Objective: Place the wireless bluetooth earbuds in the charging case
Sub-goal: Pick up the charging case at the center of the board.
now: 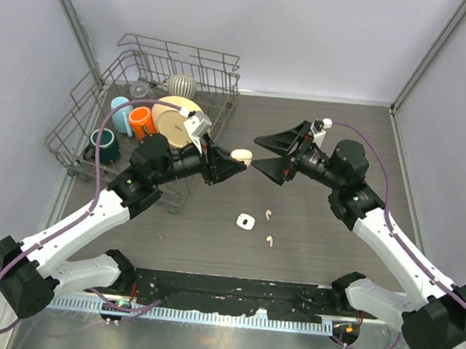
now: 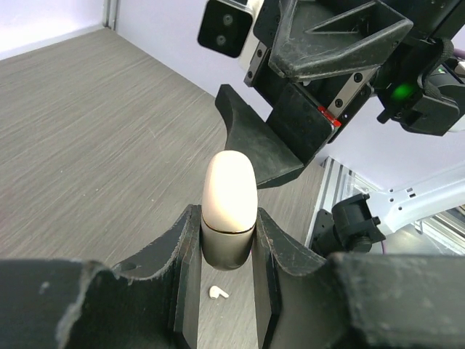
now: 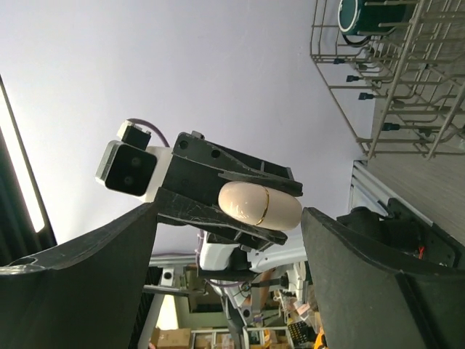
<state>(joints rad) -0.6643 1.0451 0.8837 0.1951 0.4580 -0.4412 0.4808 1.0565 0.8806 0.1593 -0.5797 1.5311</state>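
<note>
The left gripper [image 1: 232, 163] is clamped tight on the closed charging case [image 2: 229, 196] and holds it above the table [image 1: 327, 234]. The case is a cream oval with a thin seam, and its shell looks plain from here. The right gripper [image 1: 260, 151] faces it with jaws spread wide, gripping nothing. Two earbuds [image 1: 268, 214] lie on the table below. A small white piece [image 1: 246, 221] beside them may be more of them.

The charging case [image 2: 229, 196] has its lower end hidden inside the left gripper [image 2: 228, 222]; the earbud [image 2: 218, 292] below the case is too small to make out; the dish rack [image 3: 392, 73] beyond the case is cut by the edge of the right wrist view.
</note>
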